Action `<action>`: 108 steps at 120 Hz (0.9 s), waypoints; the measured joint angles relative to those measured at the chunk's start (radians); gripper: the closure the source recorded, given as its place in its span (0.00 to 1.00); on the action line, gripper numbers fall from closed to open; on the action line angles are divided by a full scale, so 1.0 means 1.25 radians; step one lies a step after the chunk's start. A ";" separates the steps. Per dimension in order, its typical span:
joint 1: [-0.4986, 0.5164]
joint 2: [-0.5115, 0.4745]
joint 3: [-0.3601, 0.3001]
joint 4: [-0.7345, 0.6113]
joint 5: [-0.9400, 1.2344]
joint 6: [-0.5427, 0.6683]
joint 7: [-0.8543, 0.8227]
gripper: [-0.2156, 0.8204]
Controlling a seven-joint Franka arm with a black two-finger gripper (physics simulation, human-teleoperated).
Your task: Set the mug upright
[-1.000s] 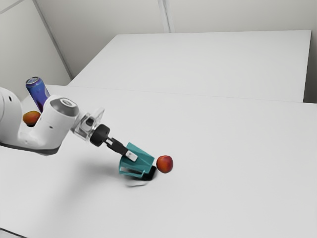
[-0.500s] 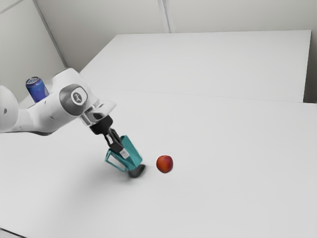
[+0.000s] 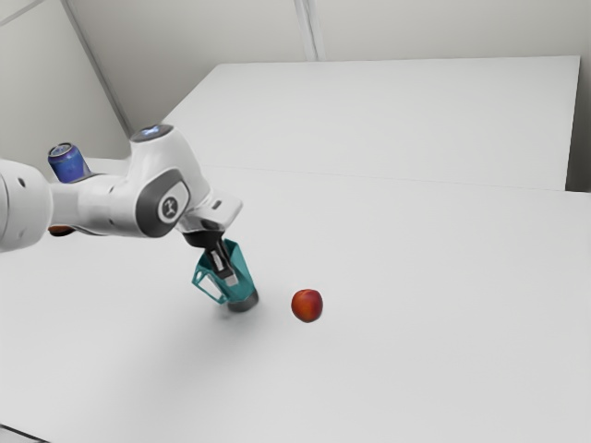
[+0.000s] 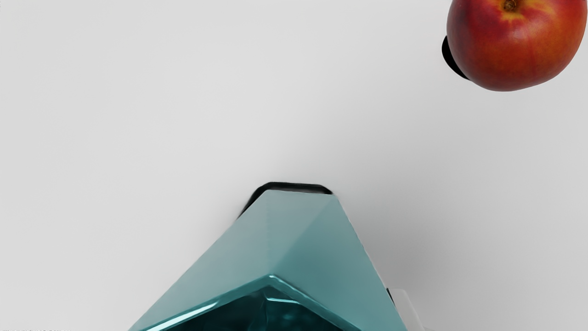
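Gripper [image 3: 228,277]: clamped on the teal mug [image 3: 243,268], reaching down to it from above, with one finger flat along the mug's near side in the exterior view.
Mug's pose: tipped, not upright; its open mouth is raised and leans toward the exterior view's left, its narrower base [image 4: 301,192] lower and toward the exterior view's right.
Mug's place: over the white table [image 3: 397,369], just below the arm's hand, a dark shadow [image 3: 244,304] close under the base. Whether the base touches the tabletop cannot be told.
Handle [image 3: 197,275]: an angular loop on the mug's side toward the exterior view's left.
Rim [image 4: 271,277]: glossy and angular in the wrist view, with the dark interior showing inside it; the faceted outer walls narrow toward the base.
Nectarine [image 3: 307,305]: red and orange, resting on the table near the mug, apart from it, on the exterior view's right; the wrist view catches its stem hollow.
Arm [image 3: 106,205]: white, stretching in from the exterior view's left.
Blue can [image 3: 68,166]: beyond the arm, at the exterior view's far left, its lower part hidden.
Second fruit [image 3: 61,230]: a reddish sliver below the can, mostly hidden by the arm.
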 joint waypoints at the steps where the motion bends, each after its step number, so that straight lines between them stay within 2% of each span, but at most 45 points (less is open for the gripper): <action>1: 0.000 0.000 0.000 0.000 0.001 0.001 -0.003 0.94; 33: 0.006 0.021 0.000 -0.009 0.012 0.026 -0.069 0.92; 51: 0.008 0.023 0.000 -0.009 0.012 0.031 -0.094 0.65; 66: 0.006 0.022 0.000 -0.009 0.012 0.033 -0.111 0.49; 89: 0.004 -0.035 -0.003 -0.003 0.014 0.012 -0.131 0.34; 108: 0.005 -0.103 -0.018 0.056 0.015 -0.066 -0.157 0.28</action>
